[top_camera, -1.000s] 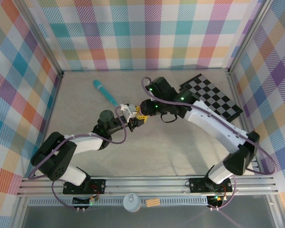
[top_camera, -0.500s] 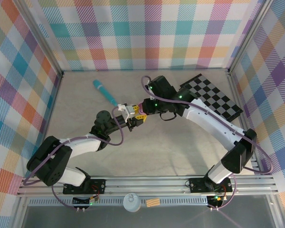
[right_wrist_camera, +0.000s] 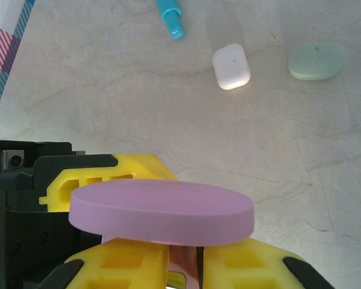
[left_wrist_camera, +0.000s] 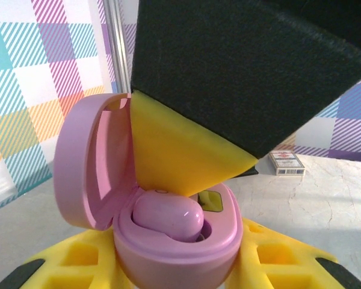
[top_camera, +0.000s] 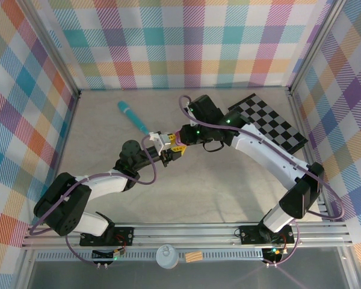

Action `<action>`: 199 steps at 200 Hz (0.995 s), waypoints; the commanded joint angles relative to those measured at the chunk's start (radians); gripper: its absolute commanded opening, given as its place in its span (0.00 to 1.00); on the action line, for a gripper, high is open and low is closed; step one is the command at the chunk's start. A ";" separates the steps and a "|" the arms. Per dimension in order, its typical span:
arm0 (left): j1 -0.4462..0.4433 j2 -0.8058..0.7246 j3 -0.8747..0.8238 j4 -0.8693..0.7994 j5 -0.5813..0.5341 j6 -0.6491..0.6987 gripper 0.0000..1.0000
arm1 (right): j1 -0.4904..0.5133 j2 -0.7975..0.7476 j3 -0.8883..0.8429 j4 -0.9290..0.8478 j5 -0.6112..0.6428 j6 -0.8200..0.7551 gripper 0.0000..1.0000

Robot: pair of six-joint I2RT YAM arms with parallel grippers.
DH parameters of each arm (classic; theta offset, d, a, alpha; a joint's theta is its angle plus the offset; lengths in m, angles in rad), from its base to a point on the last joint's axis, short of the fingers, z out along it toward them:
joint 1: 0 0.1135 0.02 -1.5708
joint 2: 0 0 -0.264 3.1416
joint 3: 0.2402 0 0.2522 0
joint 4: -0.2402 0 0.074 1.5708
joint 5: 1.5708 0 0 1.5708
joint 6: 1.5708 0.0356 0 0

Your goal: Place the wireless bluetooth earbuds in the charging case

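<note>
While my left gripper (left_wrist_camera: 175,274) stays clenched on the purple pebble-shaped plastic charging case (left_wrist_camera: 168,250), one yellow finger on either side of its base, the lid stands open on the left of that wrist view. One small glossy purple earbud (left_wrist_camera: 167,215) lies in the well of the case. My right gripper (right_wrist_camera: 186,264) comes at it from above. Its yellow fingertip (left_wrist_camera: 180,156) reaches down to the bud, touching it or nearly so, beneath a black foam pad (left_wrist_camera: 240,72). From the right wrist I see those fingers drawn close together with a strip of purple between them, but I cannot tell whether they pinch the bud or have let go. The lid lies edge-on across that view.

Against a second ago, the point where the two grippers meet in the top view sits slightly farther from the bases, and both arms have resettled a little. Over the last half second hardly anything has shifted.

Farther out on the pale marbled table (top_camera: 216,192) lie a white rounded-square plastic case (right_wrist_camera: 231,66) and a pale green pebble-shaped case (right_wrist_camera: 317,60), both closed and apart from each other, with a teal pen-like stick (right_wrist_camera: 170,17) near them. A black-and-white checkerboard sheet (top_camera: 268,123) lies at the far right, and a small card box (left_wrist_camera: 287,163) sits by the wall.
</note>
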 commanded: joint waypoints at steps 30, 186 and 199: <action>0.000 -0.020 -0.011 0.045 0.017 0.007 0.32 | 0.012 -0.055 0.011 0.033 0.002 -0.022 0.22; 0.000 -0.047 -0.003 0.012 0.010 0.028 0.32 | 0.013 -0.002 0.029 0.042 -0.089 0.000 0.26; 0.000 -0.043 -0.003 0.013 0.008 0.029 0.32 | 0.012 0.001 0.027 0.041 -0.095 0.003 0.27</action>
